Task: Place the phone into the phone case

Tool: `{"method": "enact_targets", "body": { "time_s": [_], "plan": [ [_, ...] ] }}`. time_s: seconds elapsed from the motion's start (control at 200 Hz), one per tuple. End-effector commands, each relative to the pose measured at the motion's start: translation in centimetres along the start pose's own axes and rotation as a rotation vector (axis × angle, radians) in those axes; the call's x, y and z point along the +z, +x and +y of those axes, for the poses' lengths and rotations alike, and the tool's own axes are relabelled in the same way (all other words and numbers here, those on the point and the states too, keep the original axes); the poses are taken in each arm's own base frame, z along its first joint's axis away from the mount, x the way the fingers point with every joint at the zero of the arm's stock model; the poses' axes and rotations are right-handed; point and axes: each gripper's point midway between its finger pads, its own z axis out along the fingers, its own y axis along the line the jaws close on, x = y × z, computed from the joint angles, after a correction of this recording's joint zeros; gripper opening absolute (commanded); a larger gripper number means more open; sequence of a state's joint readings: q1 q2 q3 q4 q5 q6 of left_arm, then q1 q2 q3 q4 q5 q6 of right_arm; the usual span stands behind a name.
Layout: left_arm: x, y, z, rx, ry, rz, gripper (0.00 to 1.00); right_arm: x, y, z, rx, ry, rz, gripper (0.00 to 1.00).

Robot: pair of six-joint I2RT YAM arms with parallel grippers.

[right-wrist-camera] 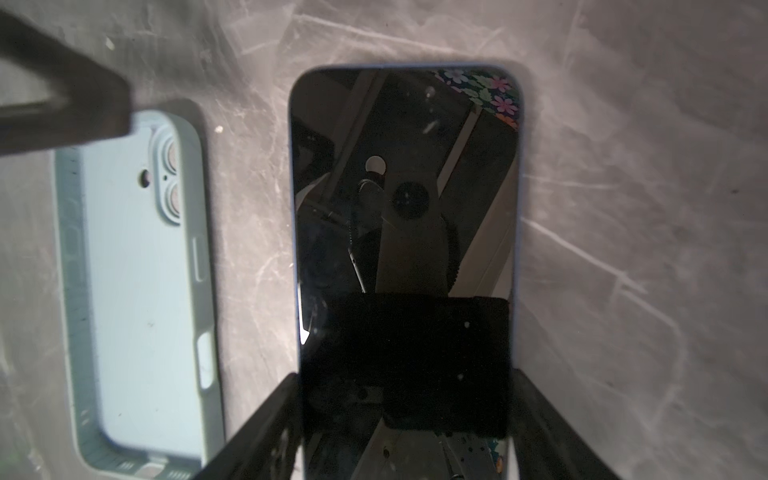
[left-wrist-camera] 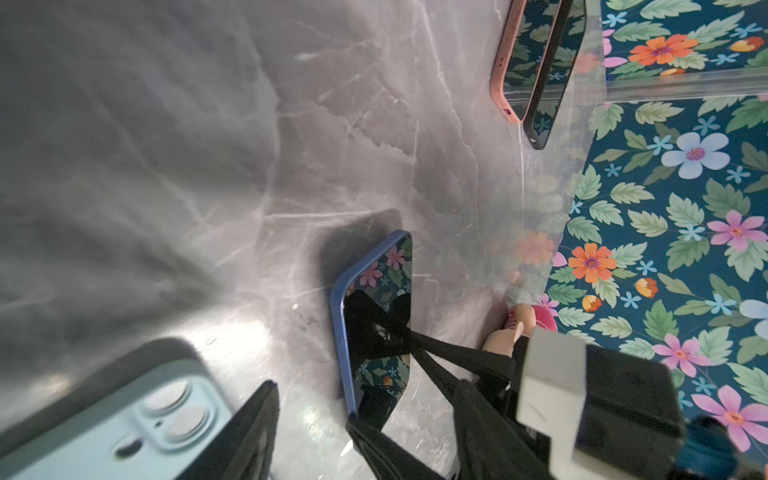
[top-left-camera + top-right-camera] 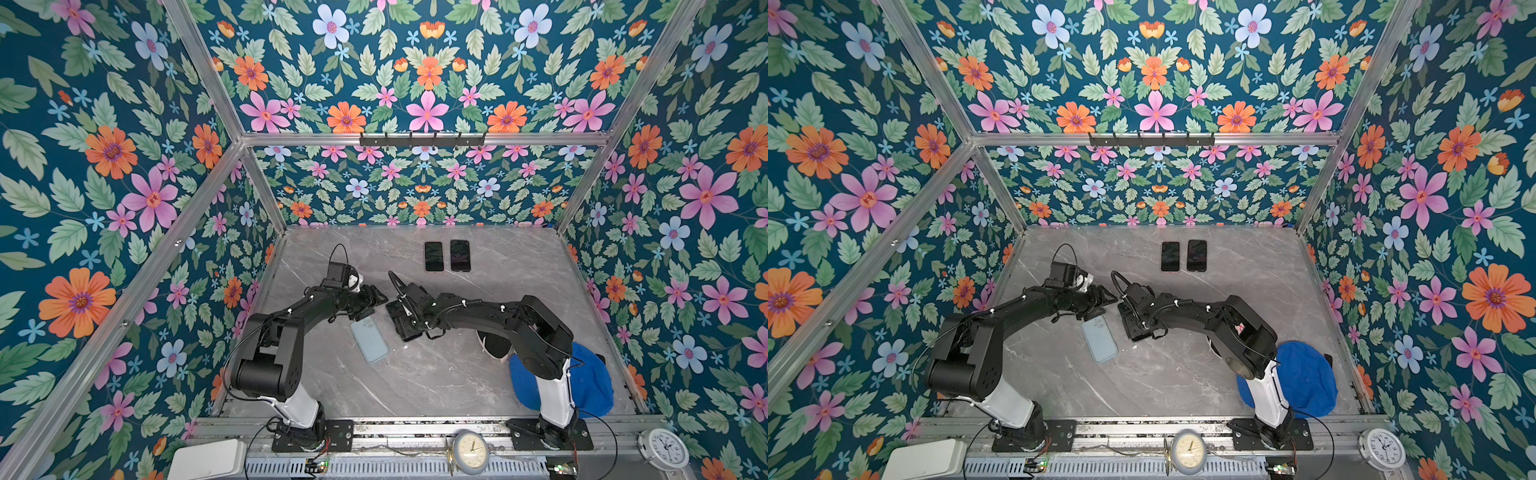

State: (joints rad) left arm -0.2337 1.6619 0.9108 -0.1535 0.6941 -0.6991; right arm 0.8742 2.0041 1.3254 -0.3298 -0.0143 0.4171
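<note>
1. counter (image 3: 415,382): grey marble-look slab with white veins, glossy enough to mirror the walls. It fills the lower middle of both top views.
2. wallpaper (image 3: 428,62): covers the surrounding walls (orange, pink and pale blue blooms on deep teal), framed by aluminium bars (image 3: 540,138). A black hook rail (image 3: 422,140) sits on the back crossbar.
3. phone case (image 3: 370,338): pale blue, flat on the counter at the centre of both top views, camera cut-outs toward the back wall.
4. phone (image 1: 405,187): blue-edged, dark screen up. It lies just right of the phone case, apart from it.
5. right end effector (image 1: 405,376): my fingers press against both long edges of the phone, pinching it across its width.
6. left end effector (image 3: 374,301): spread, with nothing between my fingers, poised at the camera end of the phone case (whether it touches, I cannot tell).
7. pink-edged phone (image 3: 434,257) and dark phone (image 3: 460,255): side by side, upper middle of the counter, near the back wall.
8. blue cap (image 3: 590,386): lower right of the counter, behind my right arm's base.
9. round clock (image 3: 469,452), white clock (image 3: 665,449) and white box (image 3: 208,459): along the bottom edge, off the marble.
</note>
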Motion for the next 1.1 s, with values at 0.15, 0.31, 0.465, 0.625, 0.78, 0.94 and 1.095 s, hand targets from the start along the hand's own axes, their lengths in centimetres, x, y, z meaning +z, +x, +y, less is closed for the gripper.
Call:
{"method": "enact_targets", "body": {
  "time_s": [0.15, 0.31, 0.465, 0.625, 0.78, 0.94, 1.095],
  "plan": [
    [1.8, -1.2, -1.6, 0.044, 0.097, 0.006, 0.55, 0.0, 1.8, -0.4, 0.042, -0.018, 0.060, 0.65],
    [3.1, -0.8, -0.9, 0.040, 0.110, 0.038, 0.42, -0.3, 1.6, -0.7, 0.050, -0.024, 0.046, 0.65],
    [3.7, 0.1, -0.5, 0.049, 0.121, 0.058, 0.40, -0.6, 1.4, -0.9, 0.056, -0.030, 0.032, 0.65],
    [4.0, 0.4, -0.9, 0.064, 0.158, 0.075, 0.33, -0.6, 1.2, -0.7, 0.054, -0.035, 0.029, 0.65],
    [4.2, 0.7, -0.7, 0.084, 0.158, 0.081, 0.21, -0.8, 0.9, -0.6, 0.047, -0.043, 0.017, 0.65],
    [4.3, 0.5, -0.7, 0.098, 0.162, 0.072, 0.21, -0.9, 0.6, -0.3, 0.041, -0.054, 0.008, 0.64],
    [4.6, 0.4, -1.0, 0.104, 0.193, 0.069, 0.23, -1.0, 0.3, 0.0, 0.040, -0.068, 0.002, 0.64]
  ]
}}
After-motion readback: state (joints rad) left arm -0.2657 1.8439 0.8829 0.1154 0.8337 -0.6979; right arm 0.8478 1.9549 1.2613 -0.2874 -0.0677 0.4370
